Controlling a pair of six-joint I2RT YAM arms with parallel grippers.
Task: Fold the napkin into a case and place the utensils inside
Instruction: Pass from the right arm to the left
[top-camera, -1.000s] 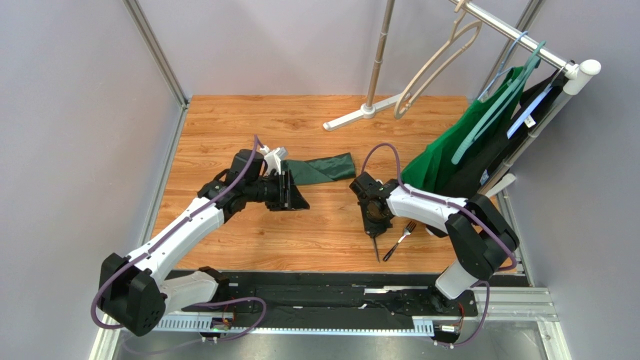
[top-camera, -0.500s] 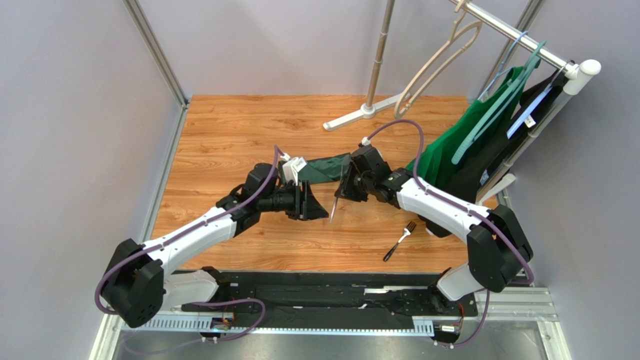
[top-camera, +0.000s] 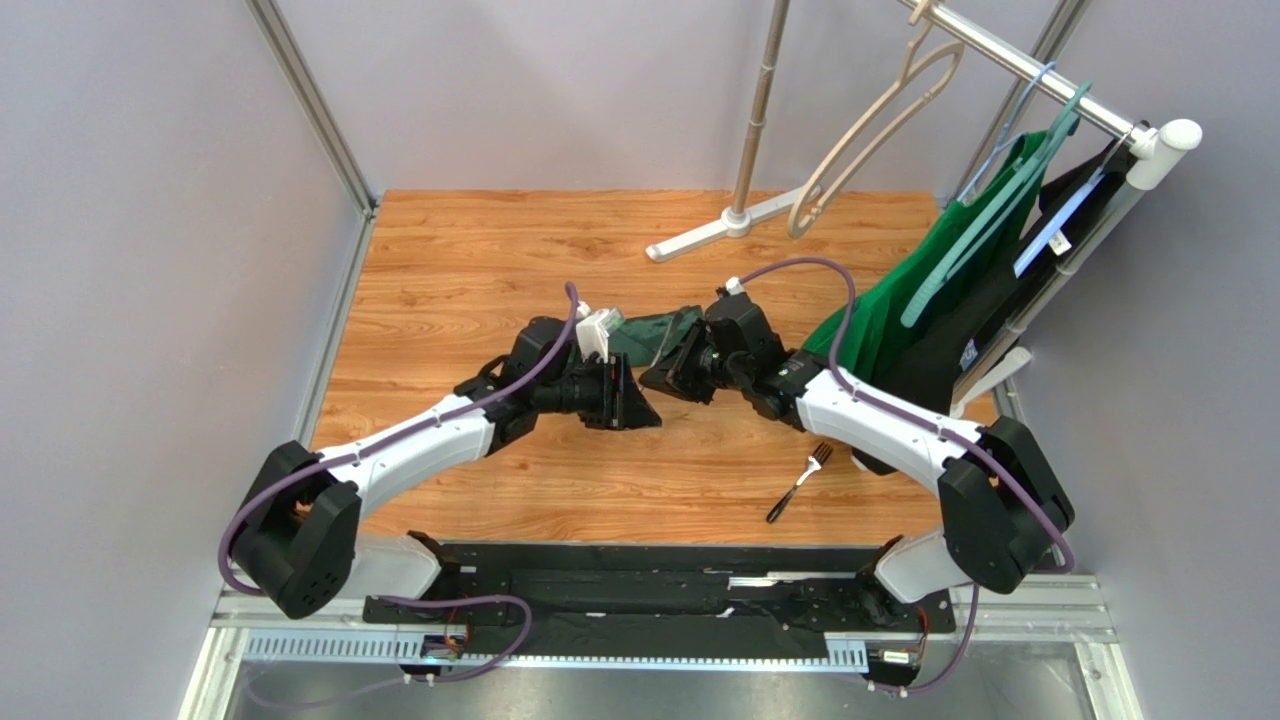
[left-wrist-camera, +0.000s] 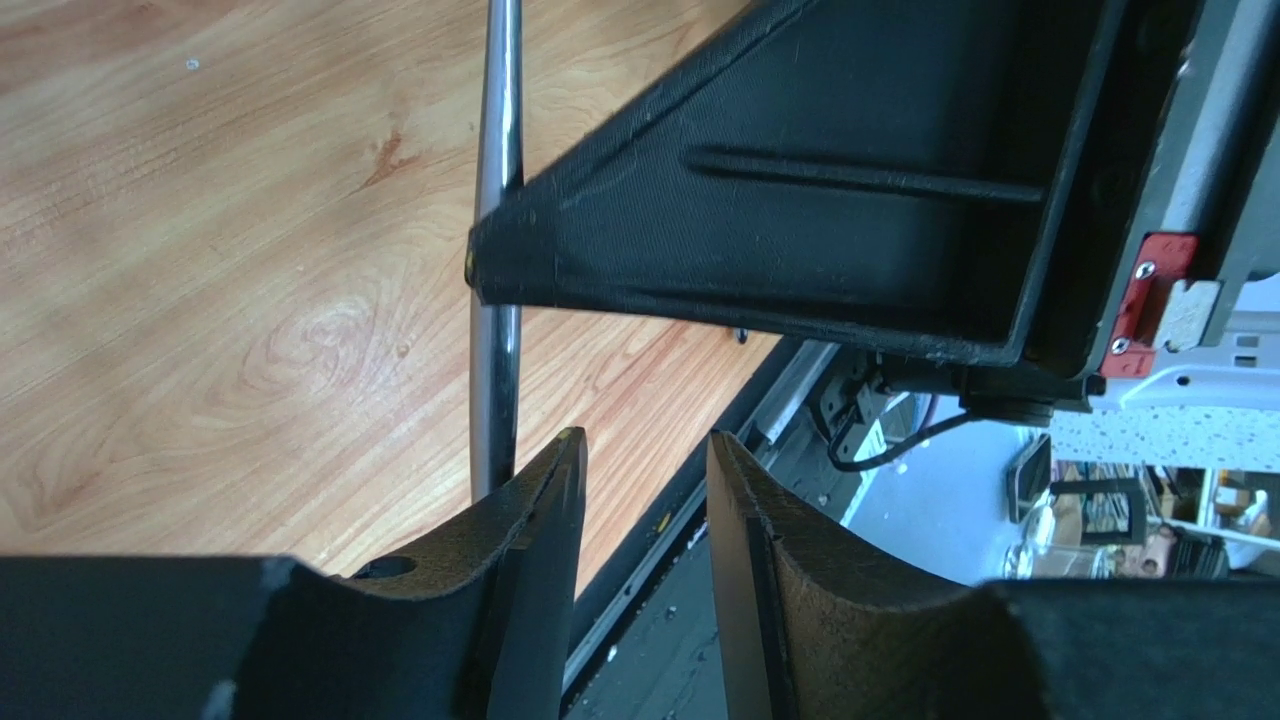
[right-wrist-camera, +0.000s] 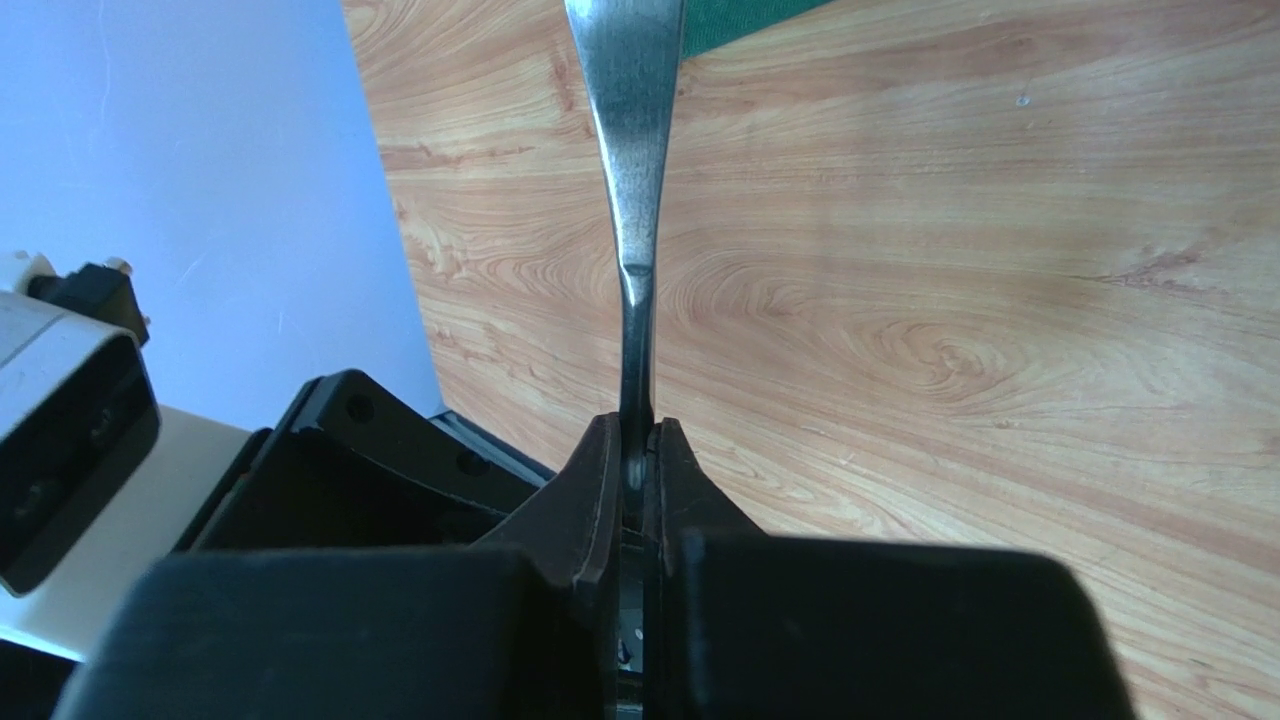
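The dark green case (top-camera: 661, 330) lies flat at mid-table, partly hidden by both grippers; its edge shows in the right wrist view (right-wrist-camera: 744, 18). My right gripper (top-camera: 666, 375) (right-wrist-camera: 637, 435) is shut on a slim silver utensil (right-wrist-camera: 633, 135), held just off the case's near end. That utensil also shows in the left wrist view (left-wrist-camera: 496, 225). My left gripper (top-camera: 643, 410) (left-wrist-camera: 639, 447) is open and empty, right beside the right gripper. The fork (top-camera: 798, 480) lies on the wood near the front right.
A clothes rack at the right carries a brighter green garment (top-camera: 887, 308) on a teal hanger. The rack's white foot (top-camera: 732, 224) rests at the table's back. An empty hanger (top-camera: 860, 135) hangs above. A metal frame post (top-camera: 308, 105) stands at the left.
My right gripper has carried the silver utensil from the front of the table up and left to the case. My left gripper has moved right to meet it. The fork has not moved.
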